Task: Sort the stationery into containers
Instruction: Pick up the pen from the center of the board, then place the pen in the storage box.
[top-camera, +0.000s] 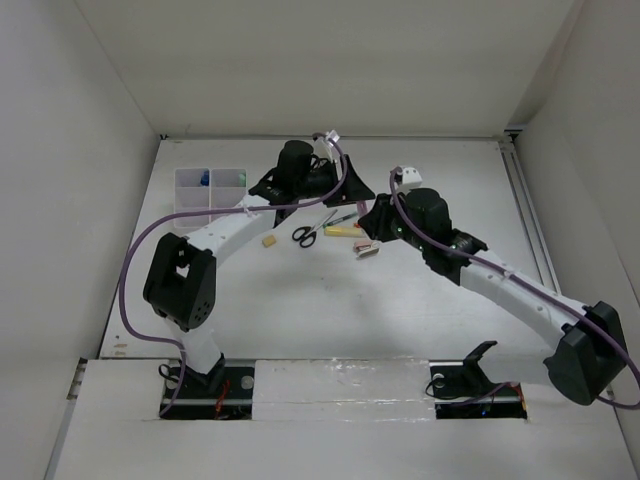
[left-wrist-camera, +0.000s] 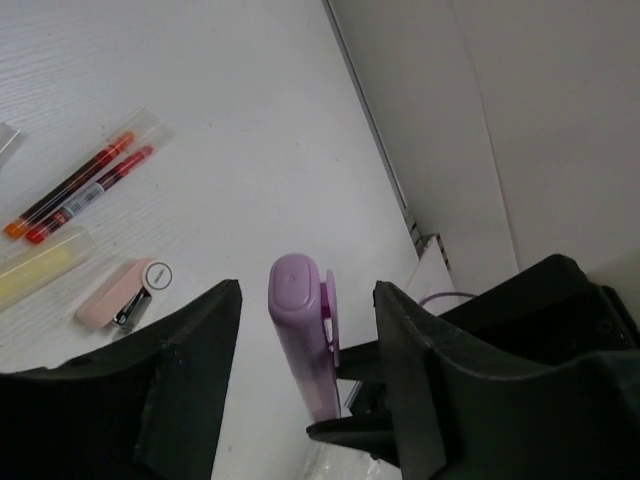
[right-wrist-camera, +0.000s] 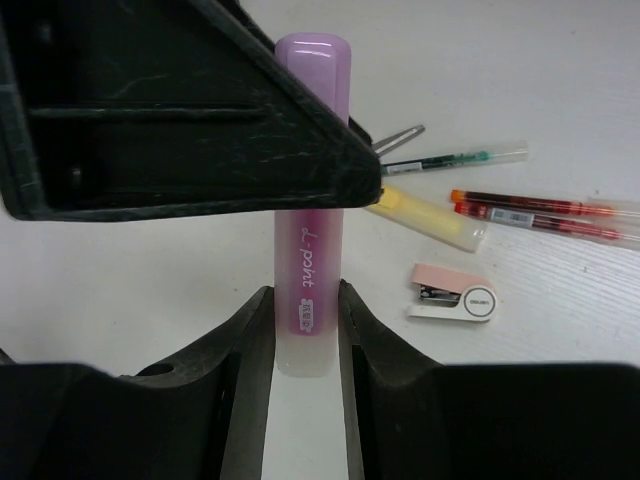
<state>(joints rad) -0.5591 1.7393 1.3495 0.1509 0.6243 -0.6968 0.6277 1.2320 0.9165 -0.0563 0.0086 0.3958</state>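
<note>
Passing the pink marker (right-wrist-camera: 310, 250) from one arm to the other looks like the step in hand. The right gripper (right-wrist-camera: 303, 300) is clamped on its pale end and seems to hold it above the desk (top-camera: 400, 320), toward the far edge. The left gripper (left-wrist-camera: 308, 290) brackets the clipped cap with its 2 fingers apart and a gap on each side, so it grips nothing yet. A handover makes sense, since the white tray (top-camera: 192, 212) sits at the desk's far left corner, on the left arm's side. Scissors (top-camera: 305, 233), a yellow marker (right-wrist-camera: 430, 218), 2 red pens (right-wrist-camera: 540, 212) and a pink stapler (right-wrist-camera: 450, 295) lie unsorted mid-desk. The right grip should hold until the left fingers bite.
</note>
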